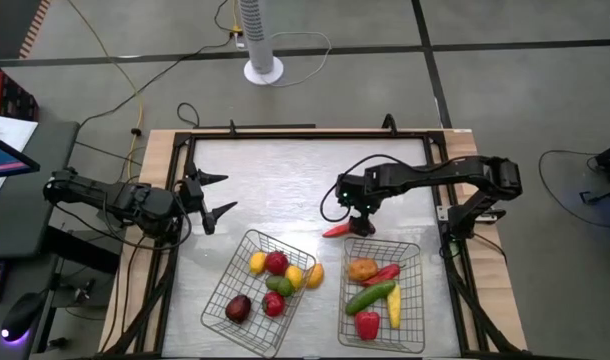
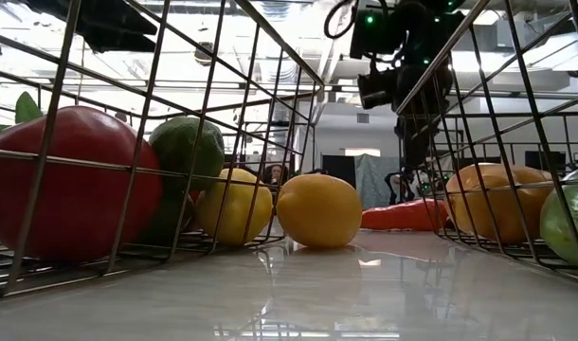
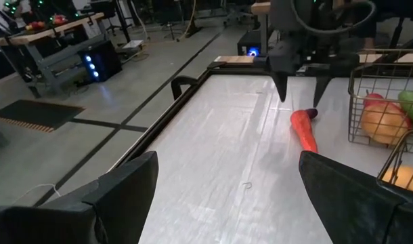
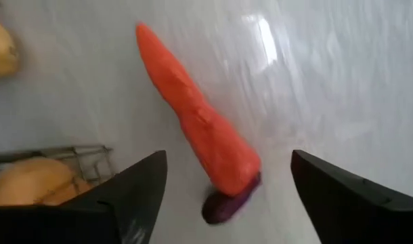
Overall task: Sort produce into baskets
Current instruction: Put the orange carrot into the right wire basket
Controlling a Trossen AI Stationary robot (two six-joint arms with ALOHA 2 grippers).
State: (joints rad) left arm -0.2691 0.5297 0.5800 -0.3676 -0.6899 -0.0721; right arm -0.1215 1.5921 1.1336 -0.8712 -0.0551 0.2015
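A long orange-red chili (image 4: 196,125) with a dark stem end (image 4: 223,207) lies flat on the white table, just beyond the right basket (image 1: 417,300). My right gripper (image 1: 361,224) hangs open above it, pointing down, one finger on each side of the stem end without touching (image 3: 301,91). That basket holds an orange round piece (image 1: 362,269), a red chili, a green cucumber (image 1: 370,297), a yellow piece and a red piece. The left basket (image 1: 217,300) holds several round pieces. My left gripper (image 1: 211,197) waits open at the table's left.
A yellow round piece (image 1: 314,274) sits at the left basket's right edge; whether inside or outside, I cannot tell. The table's far half is bare white surface (image 1: 285,170) inside a black frame. A white fan stand (image 1: 263,68) stands on the floor beyond the table.
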